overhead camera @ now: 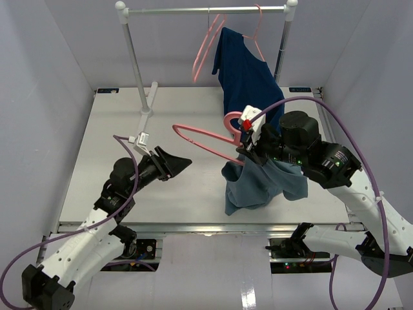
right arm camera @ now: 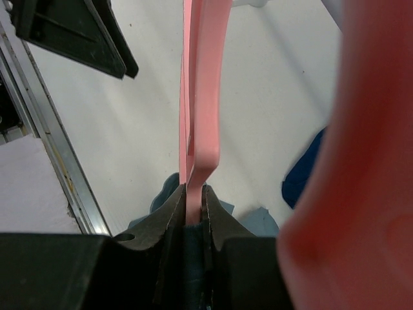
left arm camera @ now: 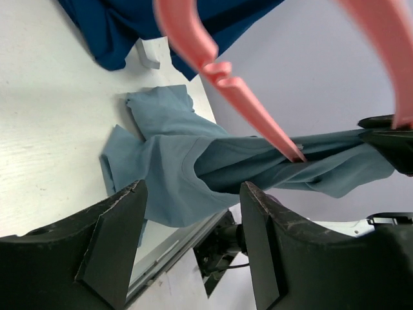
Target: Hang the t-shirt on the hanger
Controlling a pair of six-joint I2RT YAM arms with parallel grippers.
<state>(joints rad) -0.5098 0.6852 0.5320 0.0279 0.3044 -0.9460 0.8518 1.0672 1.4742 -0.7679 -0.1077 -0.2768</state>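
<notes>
My right gripper (overhead camera: 247,152) is shut on the pink hanger (overhead camera: 205,139) and on a fold of the slate blue-grey t-shirt (overhead camera: 259,186). The shirt hangs from the jaws, its lower part resting on the table. The hanger sticks out to the left, with its hook (overhead camera: 232,120) near the gripper. In the right wrist view the jaws (right arm camera: 193,197) pinch the hanger bar (right arm camera: 203,97) with dark cloth below it. My left gripper (overhead camera: 181,163) is open and empty, left of the shirt. Its wrist view shows the t-shirt (left arm camera: 174,174) and hanger (left arm camera: 251,106) beyond its fingers (left arm camera: 193,200).
A clothes rack (overhead camera: 206,10) stands at the back. It holds a spare pink hanger (overhead camera: 205,48) and a dark navy shirt (overhead camera: 245,77) on another hanger. The rack's foot (overhead camera: 147,111) rests on the white table (overhead camera: 103,168), behind my left gripper.
</notes>
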